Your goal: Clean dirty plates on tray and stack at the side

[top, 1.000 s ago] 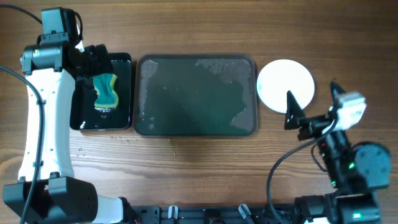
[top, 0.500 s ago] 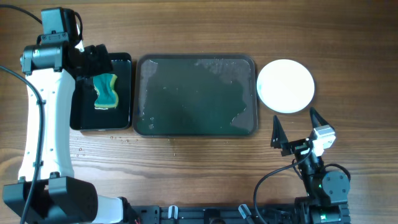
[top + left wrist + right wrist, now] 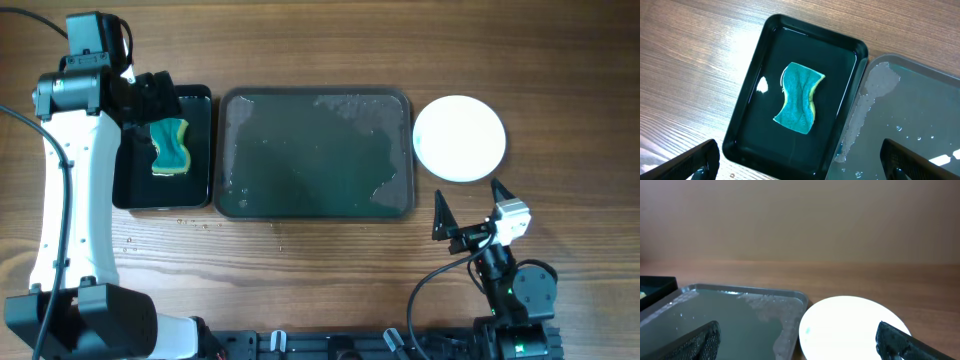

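Note:
The wide dark grey tray [image 3: 315, 200] lies wet at the table's middle with no plate on it; it also shows in the right wrist view [image 3: 715, 315] and the left wrist view [image 3: 920, 115]. White plates [image 3: 459, 138] sit stacked on the table right of the tray; the top one shows a tiny teal speck in the right wrist view [image 3: 850, 327]. My right gripper [image 3: 468, 208] is open and empty, below the plates near the front edge. My left gripper [image 3: 150, 95] is open and empty, above the black container.
A smaller, deeper black container [image 3: 135, 180] stands left of the tray, holding water and a teal and yellow sponge [image 3: 170, 146], which also shows in the left wrist view [image 3: 799, 97]. Water drops lie on the wood in front of the container.
My right arm has drawn back from beside the plates toward the table's front edge, its gripper still open. The left arm, sponge and plates have not moved.

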Controlling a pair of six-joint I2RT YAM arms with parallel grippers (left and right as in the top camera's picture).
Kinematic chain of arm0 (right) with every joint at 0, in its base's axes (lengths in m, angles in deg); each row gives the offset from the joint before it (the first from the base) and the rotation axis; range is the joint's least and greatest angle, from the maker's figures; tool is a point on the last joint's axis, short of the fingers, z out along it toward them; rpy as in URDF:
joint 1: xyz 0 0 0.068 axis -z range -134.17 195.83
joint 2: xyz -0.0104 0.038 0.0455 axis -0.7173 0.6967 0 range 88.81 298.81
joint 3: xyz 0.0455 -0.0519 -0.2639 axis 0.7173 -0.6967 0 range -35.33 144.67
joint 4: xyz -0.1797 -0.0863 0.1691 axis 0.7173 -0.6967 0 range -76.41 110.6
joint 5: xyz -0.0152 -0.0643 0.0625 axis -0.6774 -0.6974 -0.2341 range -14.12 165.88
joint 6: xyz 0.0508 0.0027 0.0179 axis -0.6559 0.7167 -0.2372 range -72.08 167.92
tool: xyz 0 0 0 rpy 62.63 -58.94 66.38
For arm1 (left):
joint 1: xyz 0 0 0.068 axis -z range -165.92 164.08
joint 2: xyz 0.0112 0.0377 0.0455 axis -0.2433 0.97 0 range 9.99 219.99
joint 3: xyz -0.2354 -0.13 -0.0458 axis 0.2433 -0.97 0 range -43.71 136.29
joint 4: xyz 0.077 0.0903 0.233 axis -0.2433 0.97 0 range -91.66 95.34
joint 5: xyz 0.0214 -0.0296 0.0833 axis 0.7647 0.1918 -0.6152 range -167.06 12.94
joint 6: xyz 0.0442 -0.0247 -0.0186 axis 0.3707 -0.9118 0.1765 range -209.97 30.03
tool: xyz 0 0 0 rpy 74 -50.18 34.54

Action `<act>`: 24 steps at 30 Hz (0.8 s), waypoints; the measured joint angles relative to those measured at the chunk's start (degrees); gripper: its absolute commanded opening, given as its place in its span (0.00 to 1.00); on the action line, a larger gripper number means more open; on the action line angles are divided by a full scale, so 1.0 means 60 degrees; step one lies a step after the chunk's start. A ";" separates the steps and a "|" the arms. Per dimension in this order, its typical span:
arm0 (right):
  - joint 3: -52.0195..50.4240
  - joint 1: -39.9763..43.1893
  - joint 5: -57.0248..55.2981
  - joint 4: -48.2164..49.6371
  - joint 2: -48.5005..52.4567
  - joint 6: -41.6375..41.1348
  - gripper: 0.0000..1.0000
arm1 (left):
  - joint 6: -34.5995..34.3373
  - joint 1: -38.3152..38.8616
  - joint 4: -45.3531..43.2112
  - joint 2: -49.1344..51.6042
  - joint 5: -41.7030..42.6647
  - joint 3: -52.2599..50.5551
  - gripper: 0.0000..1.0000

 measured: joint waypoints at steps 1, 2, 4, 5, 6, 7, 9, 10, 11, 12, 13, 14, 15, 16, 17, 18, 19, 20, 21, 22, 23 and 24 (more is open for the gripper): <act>0.0000 0.0000 0.0000 0.0000 0.0051 0.0000 1.00 | 0.0000 0.0000 0.0000 0.0000 0.0000 0.0000 1.00; 0.0000 0.0000 0.0000 0.0000 0.0080 0.0000 1.00 | 0.0000 0.0000 0.0000 0.0000 0.0000 0.0000 1.00; 0.0000 0.0000 0.0000 0.0000 0.0135 -0.0004 1.00 | 0.0000 0.0000 0.0004 0.0000 0.0000 0.0000 1.00; 0.0000 0.0000 0.0000 0.0000 0.0153 0.0000 1.00 | 0.0000 0.0000 0.0000 0.0000 0.0000 0.0000 1.00; 0.0000 0.0000 0.0000 0.0000 0.0178 0.0000 1.00 | 0.0000 0.0000 0.0000 0.0000 0.0000 0.0000 1.00; 0.0000 0.0000 0.0000 0.0000 0.0189 0.0000 1.00 | 0.0000 0.0000 0.0000 0.0000 0.0000 0.0000 1.00; 0.0000 0.0000 0.0000 0.0000 0.0200 0.0000 1.00 | 0.0000 0.0000 0.0000 0.0000 0.0000 0.0000 1.00; 0.0000 0.0000 0.0000 0.0000 0.0200 0.0000 1.00 | 0.0000 0.0000 0.0000 0.0000 0.0000 0.0000 1.00; 0.0000 0.0000 0.0000 0.0000 0.0200 -0.0004 1.00 | 0.0000 0.0000 0.0000 0.0000 0.0000 0.0000 1.00; 0.0000 0.0000 0.0000 0.0000 0.0200 0.0000 1.00 | 0.0000 0.0000 0.0000 0.0000 0.0000 0.0000 1.00; 0.0000 0.0000 0.0000 0.0000 0.0200 0.0000 1.00 | 0.0000 0.0000 0.0000 0.0000 0.0000 0.0000 1.00; 0.0000 0.0000 0.0000 0.0000 0.0200 -0.0004 1.00 | 0.0000 0.0000 0.0000 0.0000 0.0000 0.0000 1.00; 0.0000 0.0000 0.0000 0.0000 0.0200 0.0000 1.00 | 0.0000 0.0000 0.0000 0.0000 0.0000 0.0000 1.00; 0.0000 0.0000 0.0000 0.0000 0.0200 0.0000 1.00 | 0.0004 0.0000 0.0000 0.0000 0.0000 0.0000 1.00; 0.0000 0.0000 0.0000 0.0000 0.0200 0.0000 1.00 | 0.0000 0.0000 0.0000 0.0000 0.0000 0.0000 1.00; 0.0000 0.0000 0.0000 0.0000 0.0200 0.0000 1.00 | 0.0000 0.0000 0.0000 0.0000 0.0000 0.0000 1.00; 0.0000 0.0000 0.0000 0.0000 0.0200 0.0000 1.00 | 0.0000 0.0000 0.0000 0.0000 0.0000 0.0000 1.00; 0.0000 0.0000 0.0000 0.0000 0.0200 0.0000 1.00 | 0.0000 0.0000 0.0000 0.0000 0.0000 0.0000 1.00; 0.0000 0.0000 0.0000 0.0000 0.0200 0.0000 1.00 | 0.0000 0.0000 0.0000 0.0000 0.0000 0.0000 1.00; 0.0000 0.0000 0.0000 0.0000 0.0200 0.0000 1.00 | 0.0000 0.0000 0.0000 0.0000 -0.0004 0.0000 1.00; 0.0000 0.0000 0.0000 0.0000 0.0200 0.0000 1.00 | 0.0000 0.0000 0.0000 0.0000 0.0000 0.0000 1.00; 0.0000 0.0000 0.0000 0.0000 0.0197 -0.0004 1.00 | 0.0000 0.0000 0.0004 0.0000 0.0000 0.0000 1.00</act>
